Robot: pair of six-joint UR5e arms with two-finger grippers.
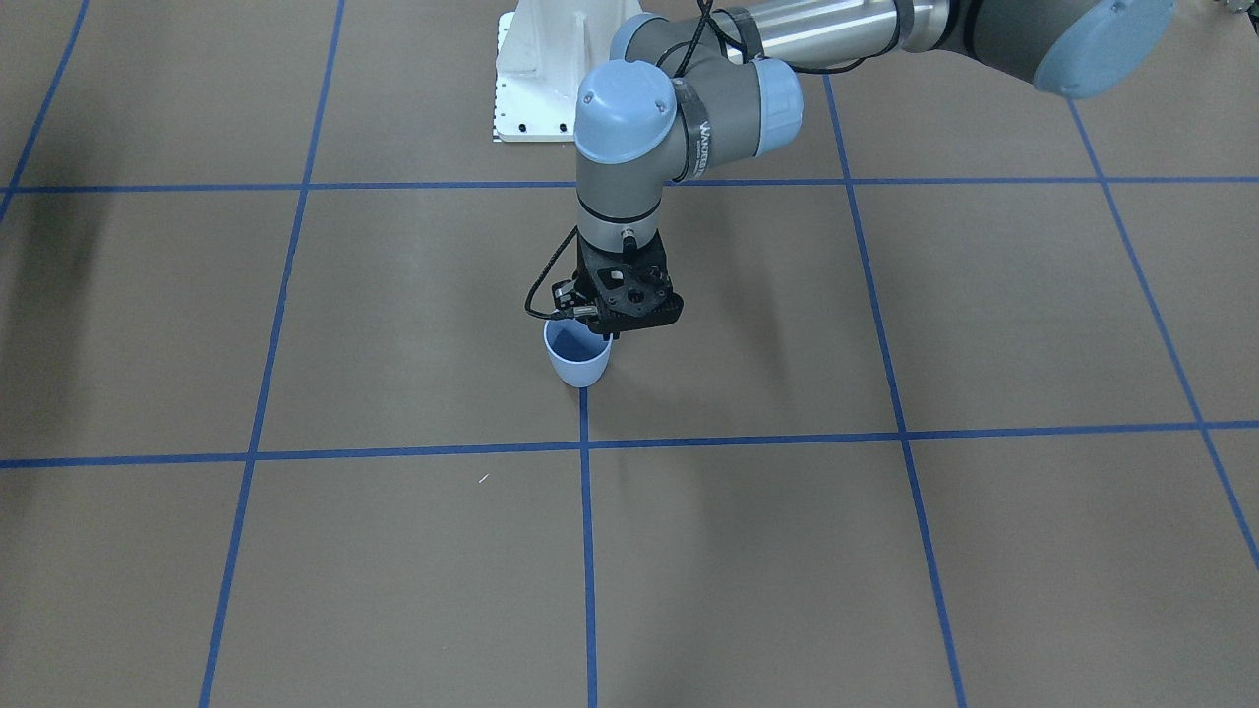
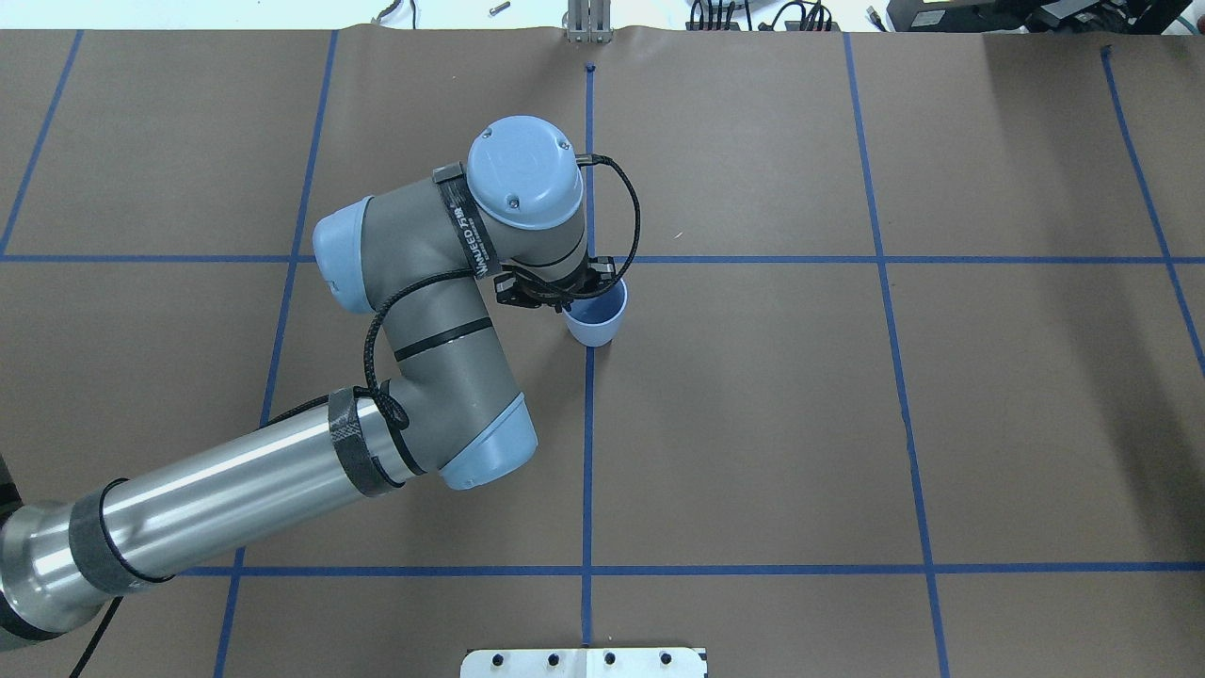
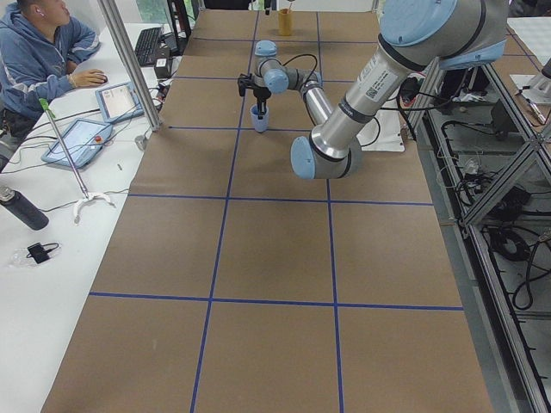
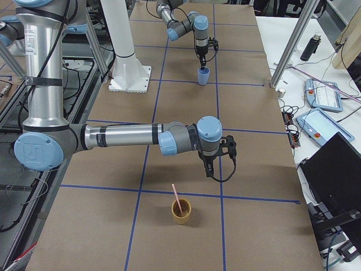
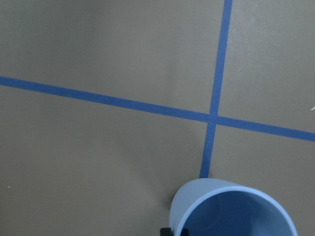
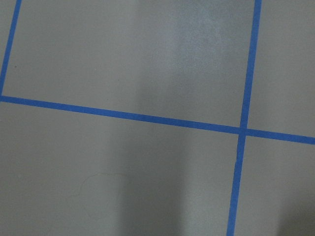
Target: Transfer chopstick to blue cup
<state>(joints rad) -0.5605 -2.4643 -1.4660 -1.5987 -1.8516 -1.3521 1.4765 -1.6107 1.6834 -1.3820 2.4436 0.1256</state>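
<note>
Exterior right view first: the chopstick (image 4: pixel 176 197) stands tilted in a tan cup (image 4: pixel 181 213) at the near end of the worktop (image 4: pixel 248 141). Its pink shaft sticks well out of the cup, with the top leaning toward the robot's side. It is well apart from the blue cup (image 4: pixel 203 76), which sits upright far up the brown paper.

The right end effector (image 4: pixel 210 168) hangs pointing down near the tan cup, a little farther up the worktop. Only this side view catches it, and it is wide open.

Over to the middle: the left end effector (image 1: pixel 602 317) points straight down, right at the blue cup's rim on the robot's side. Its camera mount and cable cover the fingers from above and from the front. The wrist camera shows only a black sliver at the rim, but the fingers are nearly closed. The blue cup stands on a blue tape line (image 2: pixel 587 452), just beside a crossing.
</note>
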